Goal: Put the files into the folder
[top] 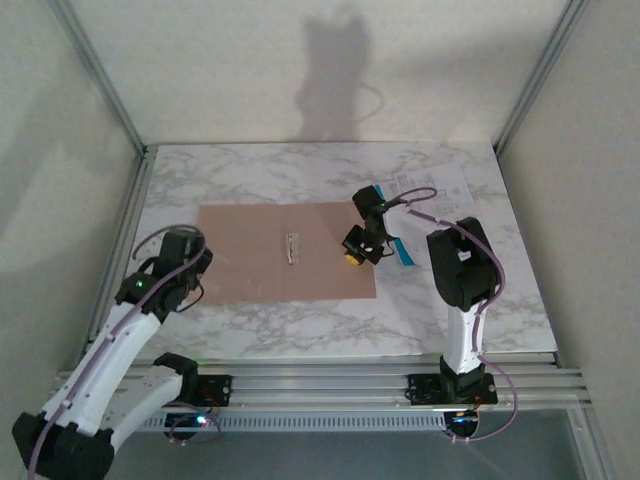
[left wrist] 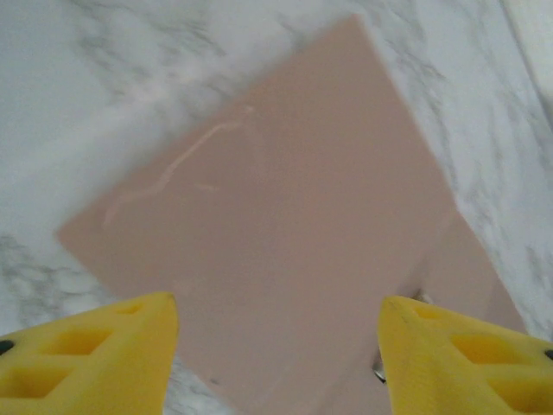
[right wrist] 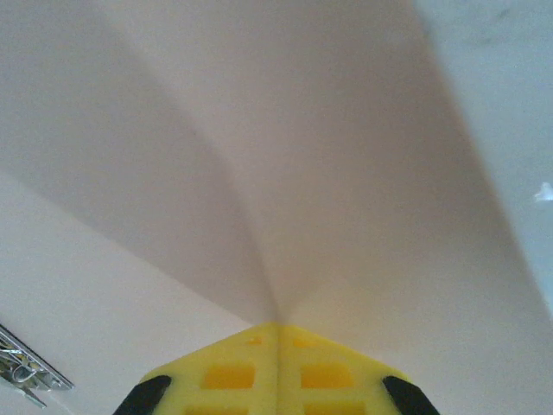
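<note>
A thin pinkish-tan card folder point(top: 245, 255) lies open and flat on a white marble table point(top: 250, 170), a small metal clip point(top: 291, 247) at its centre crease. The left gripper point(left wrist: 276, 318) hovers over the folder's left leaf, yellow fingers point(left wrist: 104, 346) spread wide and holding nothing. The right gripper point(right wrist: 276, 333) sits at the folder's right edge, pinched closed on the leaf, which lies flat. The files point(top: 440, 185) – white printed paper sheets, one with a bright blue strip point(top: 405, 251) – lie on the table just right of the folder, partly under the right arm.
</note>
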Available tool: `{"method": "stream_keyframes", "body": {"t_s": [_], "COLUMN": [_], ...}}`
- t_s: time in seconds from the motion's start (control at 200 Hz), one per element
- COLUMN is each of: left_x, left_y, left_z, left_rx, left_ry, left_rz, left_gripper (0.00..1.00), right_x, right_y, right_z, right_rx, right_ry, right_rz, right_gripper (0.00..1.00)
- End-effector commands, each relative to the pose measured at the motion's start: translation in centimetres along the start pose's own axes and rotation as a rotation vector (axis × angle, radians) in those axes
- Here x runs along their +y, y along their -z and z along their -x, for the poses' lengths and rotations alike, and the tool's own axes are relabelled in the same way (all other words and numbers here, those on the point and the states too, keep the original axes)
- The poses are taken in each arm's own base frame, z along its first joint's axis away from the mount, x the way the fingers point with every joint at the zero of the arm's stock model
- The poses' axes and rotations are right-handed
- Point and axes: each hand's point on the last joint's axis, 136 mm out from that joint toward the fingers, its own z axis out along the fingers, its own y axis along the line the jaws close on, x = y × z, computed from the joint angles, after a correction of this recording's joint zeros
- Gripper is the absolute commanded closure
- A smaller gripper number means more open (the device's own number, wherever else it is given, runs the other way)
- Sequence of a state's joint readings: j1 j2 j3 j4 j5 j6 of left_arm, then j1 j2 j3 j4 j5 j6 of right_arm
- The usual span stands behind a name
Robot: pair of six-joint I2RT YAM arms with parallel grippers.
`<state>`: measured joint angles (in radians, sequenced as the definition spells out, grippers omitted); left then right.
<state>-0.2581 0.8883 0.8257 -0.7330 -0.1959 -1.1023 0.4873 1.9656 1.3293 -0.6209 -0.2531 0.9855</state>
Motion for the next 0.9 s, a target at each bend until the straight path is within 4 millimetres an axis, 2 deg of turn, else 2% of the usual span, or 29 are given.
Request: {"method": "stream_keyframes", "body": {"t_s": [0.0,0.06,0.125,0.295,0.365,0.466,0.551,0.631,0.771,0.896], "left_x": [-4.4,-6.6,-8.9,-13.8,-15.3,-17.0,-17.9,-17.8,-17.3,-17.5], "left_y": [0.2,-0.5,-1.2,-3.1,-4.1,-5.8,-7.6,-9.9,-13.3,-15.1], "left_z": [-1.0,-2.3,-4.3,-12.2,-15.5,-19.4,-22.5,-24.8,-27.0,-28.9], "left_rx": [0.111,0.159,0.202,0.337,0.384,0.420,0.451,0.467,0.483,0.513], "left_ry": [-0.080,-0.131,-0.198,-0.394,-0.477,-0.578,-0.648,-0.711,-0.765,-0.797], "left_rz": [-0.106,-0.154,-0.203,-0.262,-0.260,-0.233,-0.205,-0.152,-0.086,-0.081], "left_gripper": [0.43,0.48,0.52,0.62,0.70,0.75,0.79,0.80,0.81,0.81], "right_x": [1.2,0.7,-0.7,-5.6,-7.3,-9.3,-10.8,-12.3,-14.4,-15.2], "right_y": [5.1,6.4,7.2,8.3,8.8,9.5,9.5,9.1,8.8,9.0], "right_z": [2.1,3.1,4.2,6.6,7.6,8.8,9.4,9.9,11.2,12.5], "right_rx": [-0.121,-0.148,-0.163,-0.177,-0.185,-0.204,-0.206,-0.202,-0.199,-0.208], "right_ry": [0.074,0.069,0.046,-0.016,-0.049,-0.087,-0.122,-0.151,-0.199,-0.220], "right_rz": [0.017,0.017,0.005,-0.053,-0.062,-0.083,-0.094,-0.116,-0.131,-0.141], "right_gripper": [0.89,0.86,0.85,0.84,0.84,0.84,0.84,0.84,0.84,0.84]}}
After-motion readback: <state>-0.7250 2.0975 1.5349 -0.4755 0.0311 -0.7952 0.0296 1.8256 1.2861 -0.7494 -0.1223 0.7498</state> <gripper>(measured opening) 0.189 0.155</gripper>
